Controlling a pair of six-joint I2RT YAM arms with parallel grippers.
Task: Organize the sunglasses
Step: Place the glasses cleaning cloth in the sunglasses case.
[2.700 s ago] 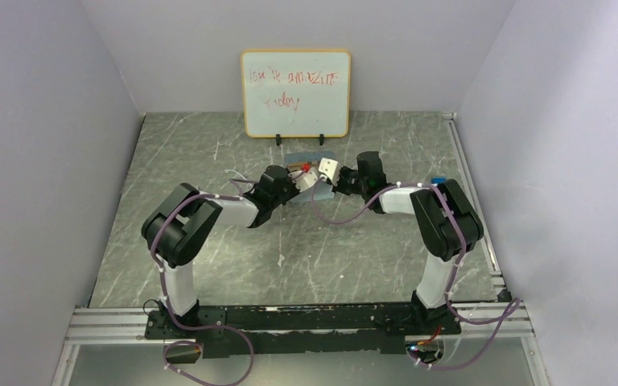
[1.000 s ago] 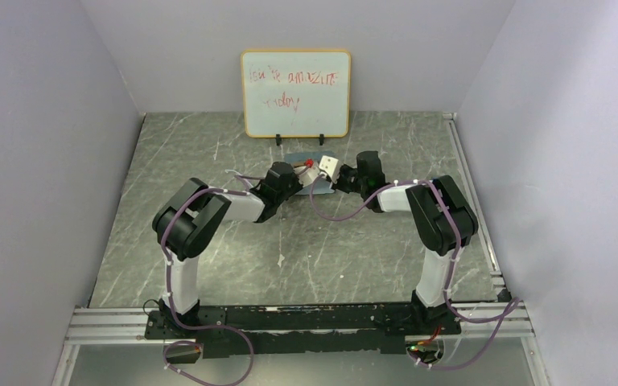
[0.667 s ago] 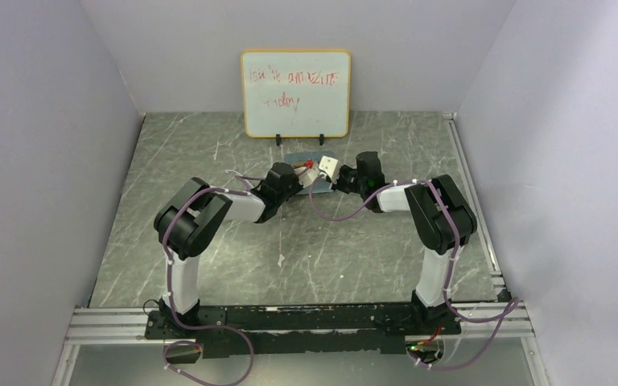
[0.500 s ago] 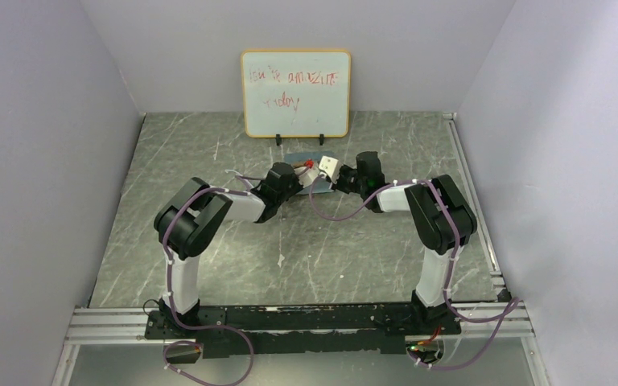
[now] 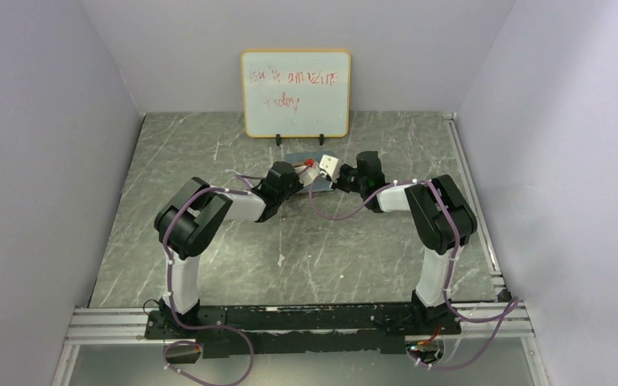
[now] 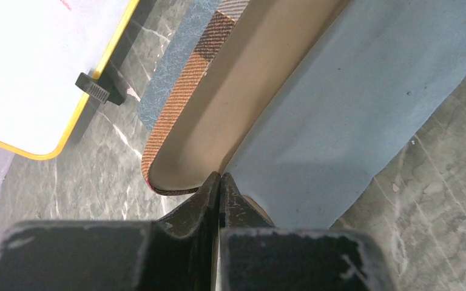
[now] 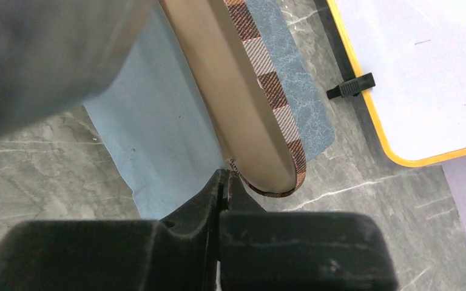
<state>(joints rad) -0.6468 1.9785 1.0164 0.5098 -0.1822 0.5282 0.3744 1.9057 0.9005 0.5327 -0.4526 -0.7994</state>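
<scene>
While L tool (image 6: 219, 179) is closed, woven-plaid oblong case (image 6: 179, 109) touches smooth blue cloth (image 6: 352, 103).

Two arms are mounted on a long black base bar (image 5: 306, 318). Above the bar's left end, the left arm (image 5: 189, 229) is built from white tubular links joined by bulky, rounded black joint housings. Above the bar's right end, the right arm (image 5: 442, 217) is made alike. Mauve cables are run along both arms in loose loops, bound by small white ties, and trailed down below the bar. Farthest from the bar, the left gripper (image 6: 219, 177) and right gripper (image 7: 224, 176) are each formed of a broad matte-black block and two black wedge-shaped fingers (image 6: 205, 197), scuffed with pale flecks.
</scene>
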